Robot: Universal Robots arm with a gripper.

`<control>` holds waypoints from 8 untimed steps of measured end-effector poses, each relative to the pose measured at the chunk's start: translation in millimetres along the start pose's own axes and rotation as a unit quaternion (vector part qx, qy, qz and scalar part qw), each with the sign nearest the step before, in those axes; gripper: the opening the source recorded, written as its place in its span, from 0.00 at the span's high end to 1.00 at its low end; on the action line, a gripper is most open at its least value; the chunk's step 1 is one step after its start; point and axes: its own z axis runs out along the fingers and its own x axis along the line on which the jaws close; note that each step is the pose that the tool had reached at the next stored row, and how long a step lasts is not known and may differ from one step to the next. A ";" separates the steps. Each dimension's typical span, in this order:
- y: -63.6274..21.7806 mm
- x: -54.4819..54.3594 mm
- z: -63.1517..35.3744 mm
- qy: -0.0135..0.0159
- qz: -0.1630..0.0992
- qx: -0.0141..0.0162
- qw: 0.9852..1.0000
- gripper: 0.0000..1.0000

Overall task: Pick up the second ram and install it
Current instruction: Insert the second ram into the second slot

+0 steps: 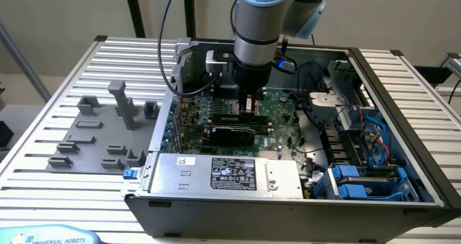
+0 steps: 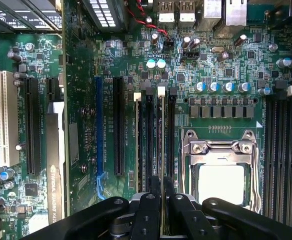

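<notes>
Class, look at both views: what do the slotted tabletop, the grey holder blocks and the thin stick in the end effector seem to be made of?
Slotted tabletop: probably aluminium, with a matt silvery sheen and extruded ribs. Grey holder blocks: likely plastic, dull and uniformly grey with blocky shapes. Thin green memory stick, seen edge-on between the black end effector fingers: seemingly circuit-board laminate, though its edge shows little.
</notes>
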 end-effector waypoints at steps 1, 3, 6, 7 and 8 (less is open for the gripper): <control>0.0 0.0 0.3 0.000 0.000 0.000 1.000 0.86; 0.0 0.0 0.8 0.000 0.000 0.000 1.000 0.86; 0.1 -0.1 1.3 -0.001 0.000 0.000 1.000 0.86; 0.0 -0.2 1.5 -0.001 0.000 0.000 1.000 0.86; 0.0 -0.3 1.6 -0.002 0.000 0.000 1.000 0.86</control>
